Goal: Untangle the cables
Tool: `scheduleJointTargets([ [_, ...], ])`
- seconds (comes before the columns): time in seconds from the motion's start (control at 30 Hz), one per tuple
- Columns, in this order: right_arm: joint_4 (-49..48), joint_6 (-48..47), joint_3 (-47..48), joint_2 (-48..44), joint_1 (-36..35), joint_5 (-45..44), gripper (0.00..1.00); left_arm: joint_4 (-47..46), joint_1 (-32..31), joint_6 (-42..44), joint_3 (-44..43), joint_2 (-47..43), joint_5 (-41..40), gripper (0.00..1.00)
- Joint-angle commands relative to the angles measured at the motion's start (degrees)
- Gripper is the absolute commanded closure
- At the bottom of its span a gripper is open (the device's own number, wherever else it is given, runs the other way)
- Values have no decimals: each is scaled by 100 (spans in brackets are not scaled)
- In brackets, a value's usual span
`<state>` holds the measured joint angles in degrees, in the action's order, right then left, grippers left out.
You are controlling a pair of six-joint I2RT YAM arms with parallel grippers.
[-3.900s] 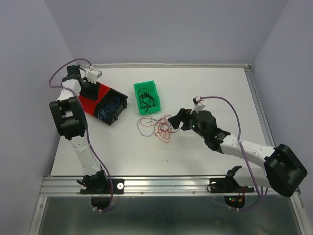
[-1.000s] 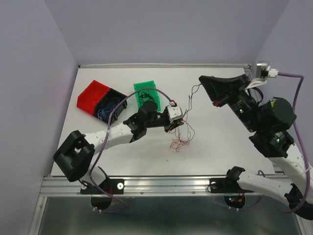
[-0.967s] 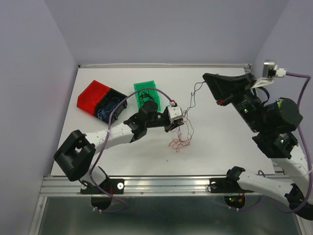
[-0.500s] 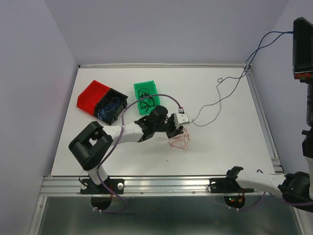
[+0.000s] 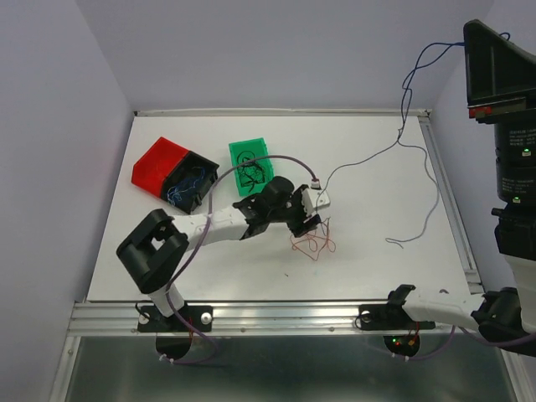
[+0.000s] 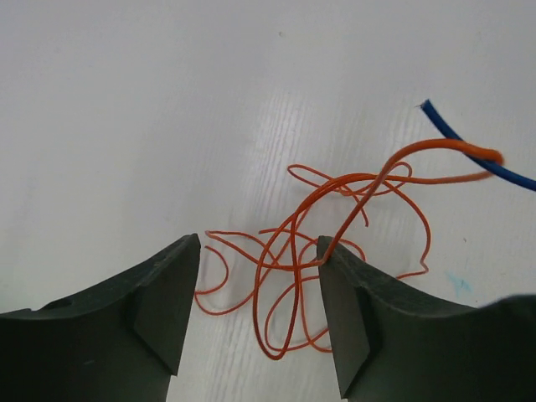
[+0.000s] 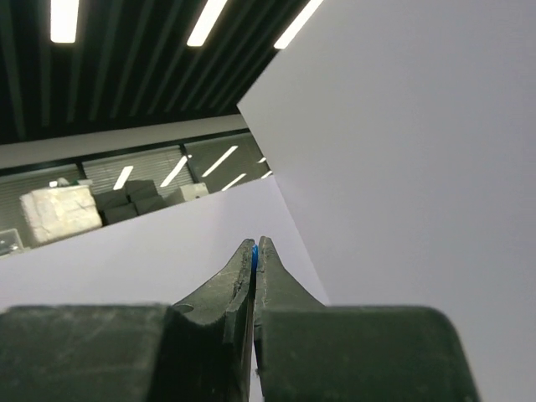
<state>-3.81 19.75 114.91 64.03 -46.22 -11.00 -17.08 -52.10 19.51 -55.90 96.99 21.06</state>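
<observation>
A loose clump of red cable (image 5: 311, 243) lies on the white table just right of centre. My left gripper (image 5: 310, 219) hovers over it, open. In the left wrist view the red loops (image 6: 310, 251) lie between the open fingers of this gripper (image 6: 258, 251), and one strand touches the right finger (image 6: 343, 293). A blue cable (image 6: 469, 159) crosses the right edge where a red strand arches up to it. My right gripper (image 5: 467, 43) is raised high at the top right, shut on the blue cable (image 5: 368, 155), which hangs down to the table. A blue speck (image 7: 253, 260) shows between its shut tips (image 7: 255, 248).
A green bin (image 5: 251, 163) holding black cables stands left of the left gripper. A red and black bin (image 5: 172, 172) with blue cables sits at the far left. The table's metal rail (image 5: 444, 193) runs along the right side under the hanging blue cable.
The left gripper has opened over the red clump. The right arm has pulled the blue cable higher and further right, and the cable now trails across the table's right side.
</observation>
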Motion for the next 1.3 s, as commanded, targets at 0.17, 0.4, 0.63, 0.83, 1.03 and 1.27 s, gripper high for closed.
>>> scheduleJointTargets([
  [0.17, -269, -349, -715, -391, -37, -332, 99, 363, 805, -70, -35, -1489, 425, 23],
  [0.4, -269, -322, -1410, -558, -37, -534, 99, 381, 1245, -254, -52, -2632, 84, 18],
  [0.63, -269, -200, -1665, -339, -28, -280, 99, 697, 1895, -430, -957, -3133, 940, 12],
  [0.83, -269, -59, -1858, -163, -36, -25, 99, 1118, 2019, -553, -2334, -2915, 2076, 6],
  [1.03, -287, 82, -1929, -49, -28, 344, 99, 1321, 2028, -939, -3497, -2264, 3456, 5],
  [1.27, -383, 222, -1823, 153, -37, 871, 99, 1093, 1852, -1388, -3867, -1640, 3915, 5],
])
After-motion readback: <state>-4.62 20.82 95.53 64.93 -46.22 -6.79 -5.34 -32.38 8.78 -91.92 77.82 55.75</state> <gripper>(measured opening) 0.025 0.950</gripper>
